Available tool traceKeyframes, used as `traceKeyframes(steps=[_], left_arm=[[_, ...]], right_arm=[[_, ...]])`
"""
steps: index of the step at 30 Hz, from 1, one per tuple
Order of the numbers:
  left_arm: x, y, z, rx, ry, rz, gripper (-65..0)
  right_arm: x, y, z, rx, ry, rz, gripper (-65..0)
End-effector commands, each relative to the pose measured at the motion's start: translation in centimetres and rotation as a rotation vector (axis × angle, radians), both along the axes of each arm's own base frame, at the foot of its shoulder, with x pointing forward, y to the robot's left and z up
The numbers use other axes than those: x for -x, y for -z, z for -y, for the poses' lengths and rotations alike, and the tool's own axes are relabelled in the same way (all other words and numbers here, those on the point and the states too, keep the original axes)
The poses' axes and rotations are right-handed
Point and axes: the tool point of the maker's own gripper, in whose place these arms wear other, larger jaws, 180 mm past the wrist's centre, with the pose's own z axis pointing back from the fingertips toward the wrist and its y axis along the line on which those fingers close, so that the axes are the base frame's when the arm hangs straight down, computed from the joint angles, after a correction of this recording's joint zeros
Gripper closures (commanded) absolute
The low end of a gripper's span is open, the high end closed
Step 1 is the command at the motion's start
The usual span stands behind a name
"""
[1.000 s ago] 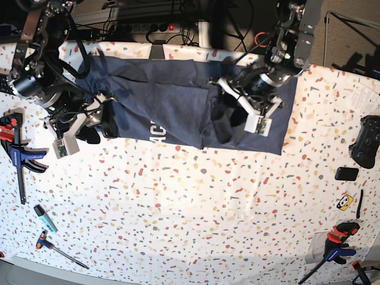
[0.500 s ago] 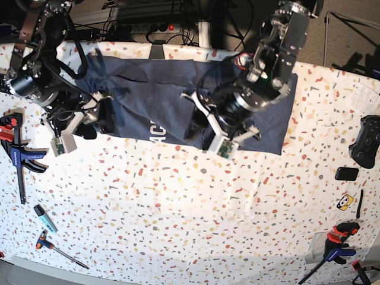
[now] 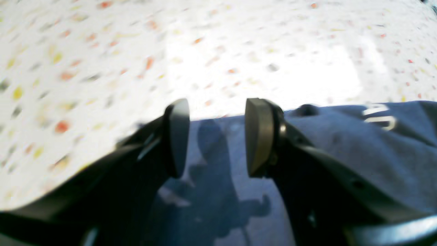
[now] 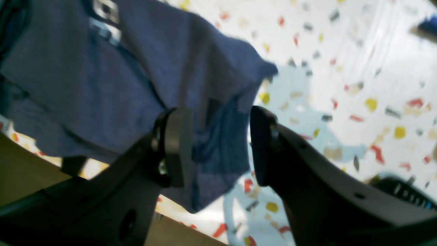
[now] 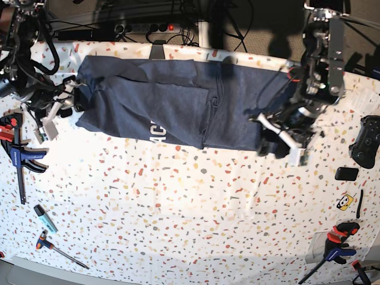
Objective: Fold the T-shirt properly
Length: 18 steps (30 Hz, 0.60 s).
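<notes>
Nearest the table's front edge lie a hex key, a marker and two clamps; a game controller sits at one side. Farther back, the T-shirt lies spread and creased across the speckled table. The left gripper hovers over its hem, jaws apart and empty. The right gripper, also spread, is empty, with the shirt lying on the table below its fingers. Cables run behind.

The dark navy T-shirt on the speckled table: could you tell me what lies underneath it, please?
Around the dark navy cotton T-shirt, only the white speckled table shows. Whatever lies beneath the cloth is covered.
</notes>
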Motion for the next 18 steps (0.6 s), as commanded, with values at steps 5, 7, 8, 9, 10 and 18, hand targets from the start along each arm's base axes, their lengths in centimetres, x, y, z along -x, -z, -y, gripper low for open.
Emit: traceKeyframes(steps=[5,7,8,9,10,18], left_arm=[[1.1,-0.6,-3.2,0.014,-0.043,0.05,-26.0],[1.8,-0.1,-3.8,-0.004,-0.041,0.036,-26.0],[2.1,0.2,-4.0,-0.01,-0.04,0.028,-26.0],[2.3,0.3,-4.2,-0.016,-0.039,0.025,-26.0],[2.6,0.5,-4.3,-0.019,-0.038,0.02,-26.0],[2.6,0.5,-4.4,-0.02,-0.04,0.027,-26.0]], right_arm=[[-0.7,1.1,1.5,-0.068,0.045,-0.029,-27.8],[-0.7,2.1,2.2,-0.084,0.064,-0.058,-27.8],[-0.7,2.6,2.5,-0.092,0.072,-0.072,-27.8],[-0.7,3.1,2.7,-0.102,0.082,-0.085,-27.8],[-0.7,3.5,2.9,-0.113,0.095,-0.093,-27.7],[0.3,6.3,3.0,-0.178,0.146,-0.157,-27.7]])
